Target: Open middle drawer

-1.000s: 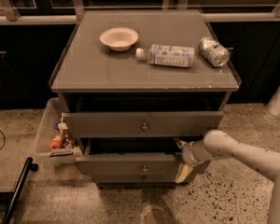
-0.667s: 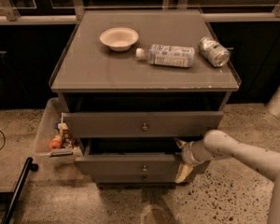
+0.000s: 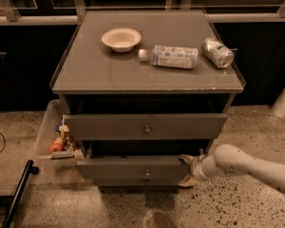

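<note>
- The gripper is low on the right, at the right end of the middle drawer.
- That drawer is pulled out, sticking out further than the top drawer above it.
- The fingers are spread wide, one tip high and one low at the front's edge. Can't tell if they're pressing it.
- On the worktop there's a bowl, a bottle lying down and a can.

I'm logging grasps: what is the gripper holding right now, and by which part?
It cannot be told. The gripper is at the right end of the front of the middle drawer, well away from its knob; an actual hold doesn't show.
</note>
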Tool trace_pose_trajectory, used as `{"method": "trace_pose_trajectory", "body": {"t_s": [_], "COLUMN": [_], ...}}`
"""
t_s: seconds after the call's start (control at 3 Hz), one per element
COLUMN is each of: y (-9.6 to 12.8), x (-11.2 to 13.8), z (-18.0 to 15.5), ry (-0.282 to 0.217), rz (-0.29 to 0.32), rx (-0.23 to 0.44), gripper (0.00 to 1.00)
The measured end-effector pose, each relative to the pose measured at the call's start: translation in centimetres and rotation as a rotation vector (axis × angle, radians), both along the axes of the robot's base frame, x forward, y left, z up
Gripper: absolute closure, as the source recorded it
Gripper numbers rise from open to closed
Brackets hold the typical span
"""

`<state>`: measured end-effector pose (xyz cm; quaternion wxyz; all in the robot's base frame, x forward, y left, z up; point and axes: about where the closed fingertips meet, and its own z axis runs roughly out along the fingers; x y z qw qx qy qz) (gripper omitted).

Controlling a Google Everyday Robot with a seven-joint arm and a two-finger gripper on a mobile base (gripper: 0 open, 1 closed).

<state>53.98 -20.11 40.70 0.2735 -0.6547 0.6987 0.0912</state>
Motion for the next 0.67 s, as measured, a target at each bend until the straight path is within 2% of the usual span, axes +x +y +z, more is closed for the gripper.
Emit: {"method": "trace_pose_trajectory", "body": {"t_s": [0.33,0.67], "y": [-1.55,-1.56], "x": [-3.92,-3.91], "z": [0.41,1.15], "ry": [0.005,0.005], "rz": [-0.050,-0.050], "rx": [-0.008,-0.008], "gripper": [0.66,0.88]}}
